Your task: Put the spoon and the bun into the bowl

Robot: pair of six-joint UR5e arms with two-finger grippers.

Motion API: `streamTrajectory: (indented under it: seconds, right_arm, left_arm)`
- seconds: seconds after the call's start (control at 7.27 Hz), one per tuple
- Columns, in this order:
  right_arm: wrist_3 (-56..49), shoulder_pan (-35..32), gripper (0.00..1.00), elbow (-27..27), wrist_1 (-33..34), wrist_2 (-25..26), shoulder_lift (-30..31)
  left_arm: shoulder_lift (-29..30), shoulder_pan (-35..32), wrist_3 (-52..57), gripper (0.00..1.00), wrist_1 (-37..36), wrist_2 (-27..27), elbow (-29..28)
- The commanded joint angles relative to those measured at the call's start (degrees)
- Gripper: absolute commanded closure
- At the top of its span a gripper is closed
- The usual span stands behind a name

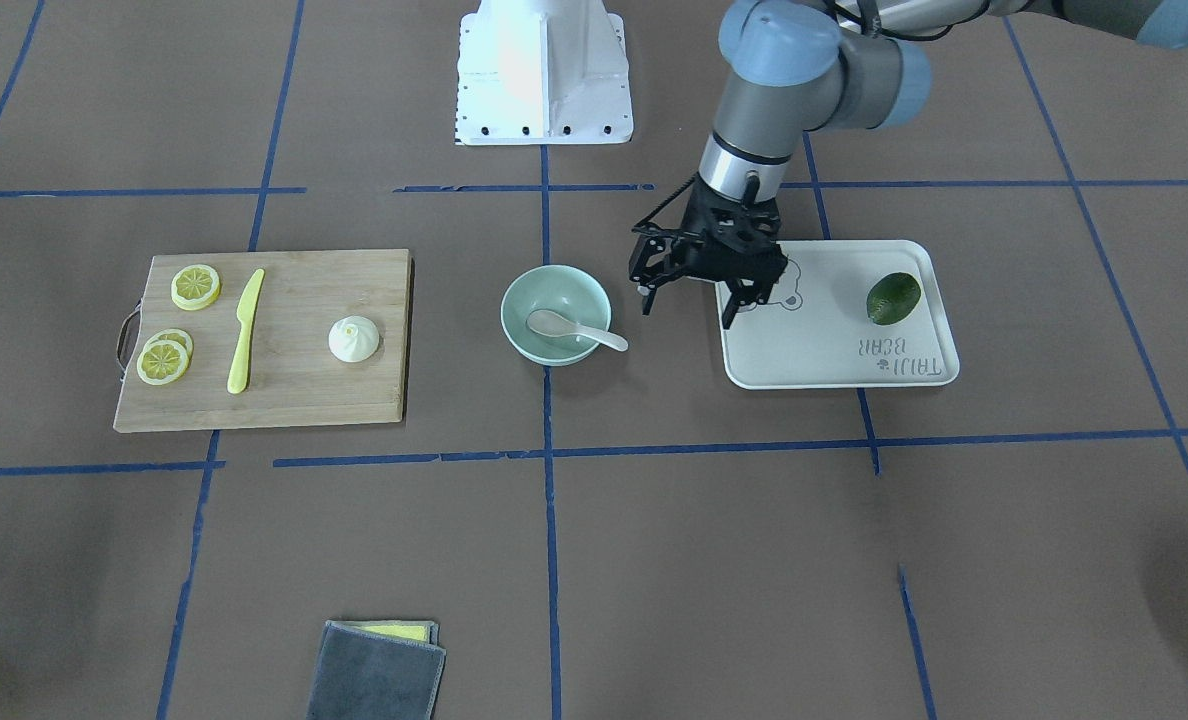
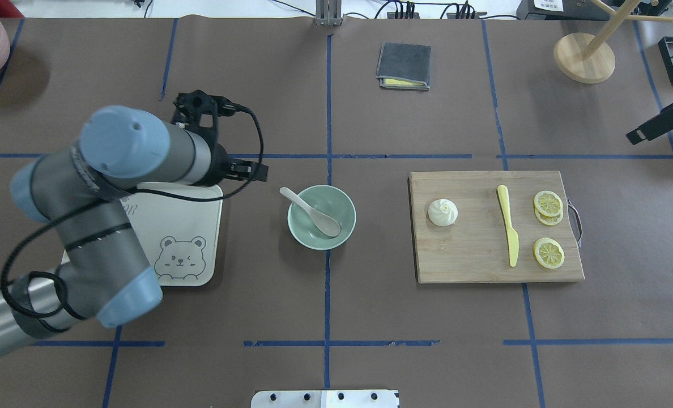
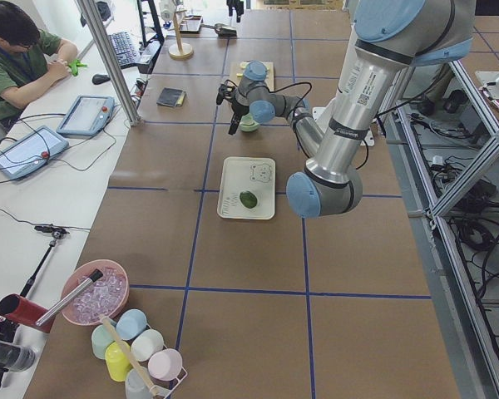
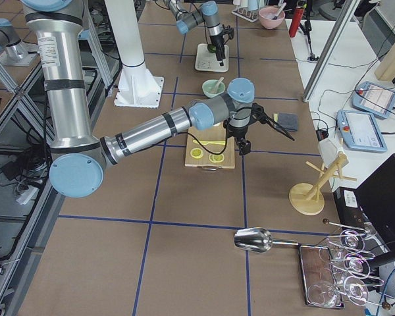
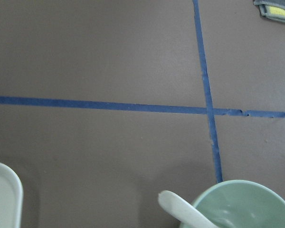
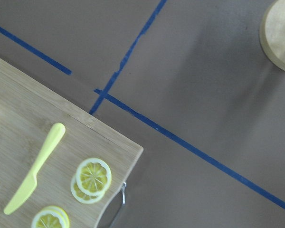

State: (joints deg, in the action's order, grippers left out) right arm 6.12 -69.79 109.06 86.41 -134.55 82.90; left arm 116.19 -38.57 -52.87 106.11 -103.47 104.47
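Lying on the cutting board toward the worktop's right edge, the bun is apparently nearest the right gripper, which is open. The spoon is seen in the bowl, beside the released left gripper.

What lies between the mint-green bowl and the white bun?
No object lies there. In the overhead view, only bare brown table runs from the bowl to the cutting board, then bare wood up to the bun.

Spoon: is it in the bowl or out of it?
In. The spoon has its scoop down inside the bowl, and its handle leans out over the rim.
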Motion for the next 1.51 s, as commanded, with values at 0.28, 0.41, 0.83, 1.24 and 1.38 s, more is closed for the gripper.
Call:
streamTrajectory:
  seconds: [0.28, 0.41, 0.83, 1.24, 1.38]
  right_arm:
    - [27.58, 15.88, 0.00, 1.94, -2.57, 10.86, -8.52]
    - [30.07, 18.09, 0.00, 1.94, -2.48, 12.19, -10.20]
    - [35.78, 27.56, 0.00, 1.34, 0.43, 21.55, -13.20]
    - [40.36, 34.35, 0.07, -1.30, -0.10, 28.43, -13.38]
    - [40.90, 35.33, 0.10, -3.92, -4.28, 29.51, -13.38]
  left_arm:
    - [-18.15, -30.78, 44.37, 0.00, -0.63, -22.87, -1.27]
    - [-23.06, -37.13, 48.61, 0.00, -2.29, -28.66, -3.02]
    - [-30.30, -48.60, 65.81, 0.00, -9.93, -35.05, -8.21]
    - [-30.85, -48.62, 65.97, 0.00, -11.45, -29.08, -9.89]
    - [-30.85, -48.62, 65.97, 0.00, -11.45, -29.16, -9.90]
